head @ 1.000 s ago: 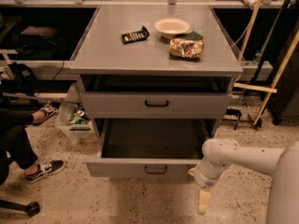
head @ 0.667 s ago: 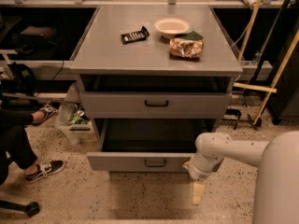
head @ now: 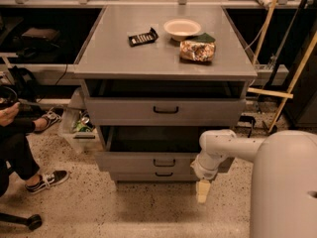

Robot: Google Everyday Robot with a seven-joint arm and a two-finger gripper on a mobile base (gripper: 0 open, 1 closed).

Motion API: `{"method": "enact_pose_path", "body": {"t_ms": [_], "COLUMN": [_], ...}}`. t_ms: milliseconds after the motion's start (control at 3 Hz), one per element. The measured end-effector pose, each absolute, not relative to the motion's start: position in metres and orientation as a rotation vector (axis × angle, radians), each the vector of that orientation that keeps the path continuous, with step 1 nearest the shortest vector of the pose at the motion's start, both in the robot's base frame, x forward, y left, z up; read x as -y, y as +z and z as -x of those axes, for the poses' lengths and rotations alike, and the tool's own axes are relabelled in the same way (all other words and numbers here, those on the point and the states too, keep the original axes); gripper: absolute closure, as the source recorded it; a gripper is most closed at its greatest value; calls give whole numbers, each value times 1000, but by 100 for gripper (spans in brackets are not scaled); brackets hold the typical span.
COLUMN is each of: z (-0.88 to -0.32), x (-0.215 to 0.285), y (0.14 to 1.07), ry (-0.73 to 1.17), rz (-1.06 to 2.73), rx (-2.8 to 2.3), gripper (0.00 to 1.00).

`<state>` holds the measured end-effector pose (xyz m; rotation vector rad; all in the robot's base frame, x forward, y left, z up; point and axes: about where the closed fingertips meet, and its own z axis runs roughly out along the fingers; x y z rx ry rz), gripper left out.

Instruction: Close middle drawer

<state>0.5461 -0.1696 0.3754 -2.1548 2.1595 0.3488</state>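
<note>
Drawn in toward the cabinet, the claw (head: 203, 191) hangs pointing down, wide open. Just beside it, the middle drawer (head: 130, 161), pushed further in, seems still partly out.

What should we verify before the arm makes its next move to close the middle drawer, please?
1. Middle drawer shut: not ok; it stands partly open, with a dark gap above its front.
2. Drawer inside free of objects: ok for the part that shows.
3. Gripper against the drawer front: cannot tell; it hangs pointing down by the front's right end.
4. Top drawer out of the push path: ok; it juts out slightly, but above.
5. Person's shoe away from the drawer: ok; it is off to the left.
6. Bowl and snack bag back from the cabinet edge: ok.
</note>
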Motion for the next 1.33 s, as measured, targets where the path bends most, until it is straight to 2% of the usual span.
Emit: {"method": "enact_pose_path", "body": {"t_ms": [1000,1333], "z": [-638,-638], "x": [179,179], "y": [390,390], "ry": [254,254], "rz": [2046,2046], "rx": [-2333,-2333], "gripper": [0,0]}}
